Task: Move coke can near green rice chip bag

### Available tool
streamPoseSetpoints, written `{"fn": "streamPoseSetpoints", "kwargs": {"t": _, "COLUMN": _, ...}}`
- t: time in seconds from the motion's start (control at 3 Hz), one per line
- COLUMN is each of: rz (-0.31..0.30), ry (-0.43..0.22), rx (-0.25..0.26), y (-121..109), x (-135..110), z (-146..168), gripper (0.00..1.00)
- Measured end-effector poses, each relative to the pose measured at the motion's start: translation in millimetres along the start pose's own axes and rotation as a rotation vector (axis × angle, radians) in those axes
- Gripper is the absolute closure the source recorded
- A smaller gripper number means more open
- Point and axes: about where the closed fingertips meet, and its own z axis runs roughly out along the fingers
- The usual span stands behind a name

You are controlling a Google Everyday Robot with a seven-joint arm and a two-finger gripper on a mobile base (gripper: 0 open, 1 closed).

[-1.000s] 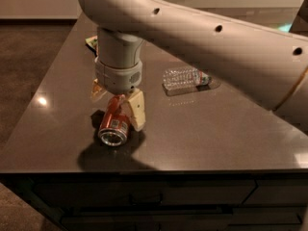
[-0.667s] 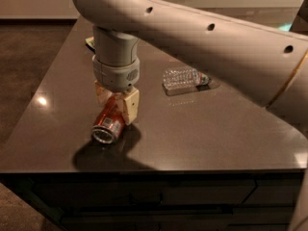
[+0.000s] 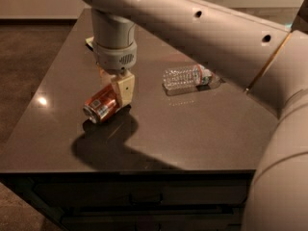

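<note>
My gripper (image 3: pixel 113 96) hangs from the big beige arm over the left middle of the dark table (image 3: pixel 202 134). It is shut on the coke can (image 3: pixel 99 105), a red-orange can with a silver end. The can lies tilted between the fingers (image 3: pixel 125 87), its end facing front-left, slightly above the tabletop with its shadow underneath. Of the green rice chip bag (image 3: pixel 89 42) only a small sliver shows at the far left of the table, just behind the wrist. The arm hides the rest of it.
A clear plastic water bottle (image 3: pixel 188 77) lies on its side right of the gripper, mid-table. The table's left edge runs close to the can, with brown floor (image 3: pixel 29 57) beyond it. The arm's upper link crosses the right side of the view.
The gripper has moved with the can towards the far left of the table and a little upward. The bottle has not moved.
</note>
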Motion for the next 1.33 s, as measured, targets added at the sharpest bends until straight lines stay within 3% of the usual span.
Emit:
{"fn": "streamPoseSetpoints", "kwargs": {"t": 0.33, "rz": 0.163, "ry": -0.002, "rx": 0.022, "y": -20, "x": 18, "z": -12, "gripper": 1.00}}
{"fn": "streamPoseSetpoints", "kwargs": {"t": 1.0, "rz": 0.190, "ry": -0.008, "rx": 0.049, "y": -28, "x": 19, "z": -13, "gripper": 1.00}}
{"fn": "streamPoseSetpoints", "kwargs": {"t": 1.33, "rz": 0.239, "ry": 0.003, "rx": 0.048, "y": -39, "x": 33, "z": -15, "gripper": 1.00}}
